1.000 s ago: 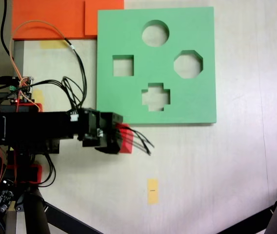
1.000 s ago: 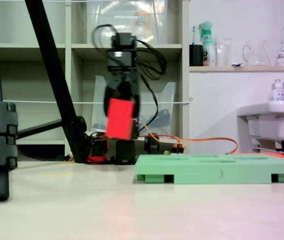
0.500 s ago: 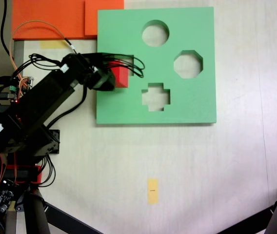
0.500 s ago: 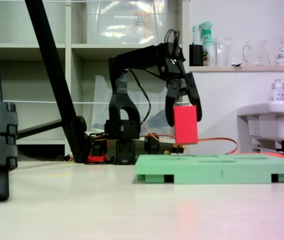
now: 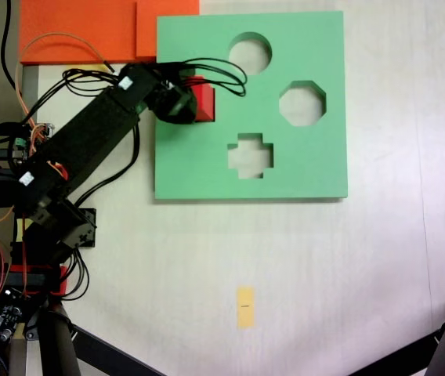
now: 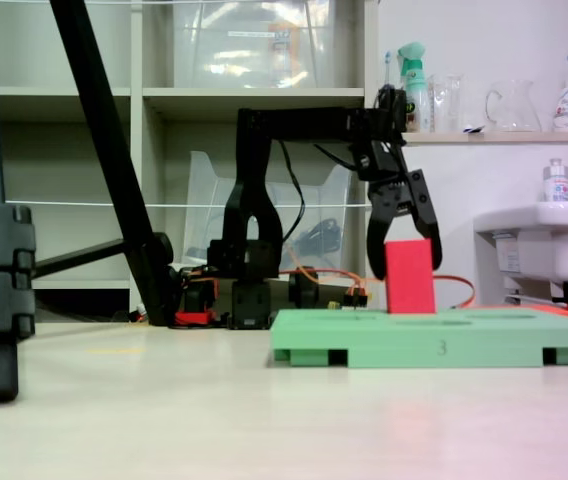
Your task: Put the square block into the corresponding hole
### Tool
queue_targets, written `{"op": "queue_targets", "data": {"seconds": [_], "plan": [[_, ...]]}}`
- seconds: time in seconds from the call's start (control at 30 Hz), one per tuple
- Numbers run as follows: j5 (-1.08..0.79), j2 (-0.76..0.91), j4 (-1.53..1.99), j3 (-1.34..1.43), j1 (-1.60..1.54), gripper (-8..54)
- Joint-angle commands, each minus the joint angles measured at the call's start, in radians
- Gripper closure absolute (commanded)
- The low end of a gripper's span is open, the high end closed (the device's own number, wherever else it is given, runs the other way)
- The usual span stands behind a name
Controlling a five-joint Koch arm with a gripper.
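The red square block stands upright over the square cutout of the green foam board, covering the cutout from above. From the side, the block has its lower end level with the top of the board. It has not sunk far into the hole. My gripper reaches in from the left, and its jaws straddle the block's upper half, shut on it.
Round, octagonal and cross-shaped cutouts lie to the right of the block. Flat orange slabs adjoin the board's top left. A yellow tape strip marks the table. Tripod legs and wiring crowd the left.
The arm swung with the block from off the board's lower left corner to above the square cutout, then stretched out and lowered the block down to board level.
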Motion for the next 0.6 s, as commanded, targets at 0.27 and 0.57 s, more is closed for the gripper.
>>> {"op": "queue_targets", "data": {"seconds": [0.27,0.57], "plan": [[0.008,-0.044,-0.041,-0.054,-0.020,31.1],[0.003,-0.152,-0.189,0.025,-0.009,3.9]]}}
